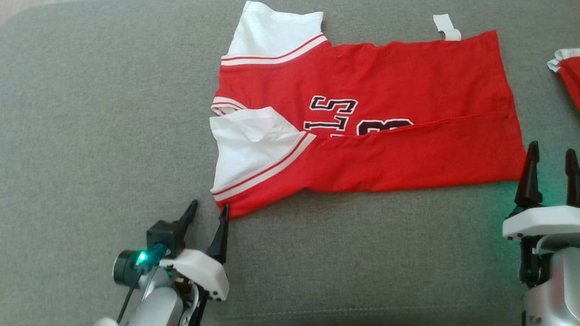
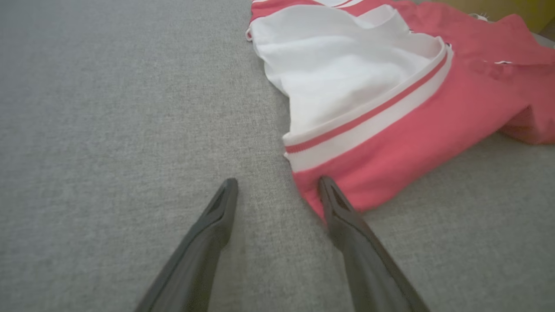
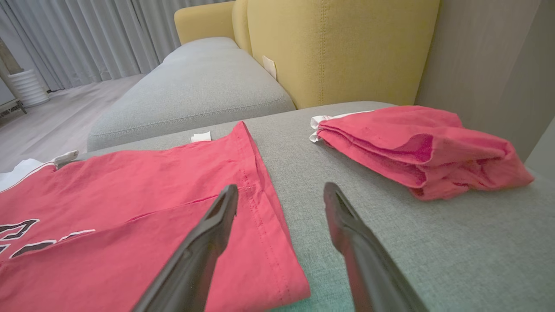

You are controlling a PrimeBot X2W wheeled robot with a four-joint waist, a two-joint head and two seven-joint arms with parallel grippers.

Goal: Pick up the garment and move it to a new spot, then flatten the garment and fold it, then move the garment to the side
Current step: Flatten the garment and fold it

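1. You have the jersey [image 1: 362,113] lying flat on the grey cushion [image 1: 90,136]. In the head view it runs from centre to 2 o'clock and is turned sideways, with the sleeves toward 9 o'clock and the hem toward 3 o'clock.
2. Its 6 o'clock long edge is folded up over the body. The fold hides the lower part of the black numerals [image 1: 333,113].
3. The far sleeve [image 1: 272,31] at 11 o'clock is white with red stripes and lies smooth. The near sleeve [image 1: 249,145] at 8 o'clock matches it but is creased.
4. A white tag [image 1: 446,27] sticks out past the jersey's 1 o'clock edge.
5. Your left pincer [image 1: 209,206] sits at 7 o'clock, its jaws apart and nothing between them. In the left wrist view one finger [image 2: 347,225] lies against the jersey's red corner, and the other is over bare cushion.
6. Your right pincer [image 1: 552,148] sits at 4 o'clock, just beside the hem corner, its jaws apart and empty. In the right wrist view one finger hangs over the hem and the other over cushion. Whether either touches cloth cannot be told.
7. A second garment [image 3: 416,147], red and folded, lies at 2 o'clock, apart from the jersey.
8. A yellow backrest [image 3: 342,47] stands behind the cushion.
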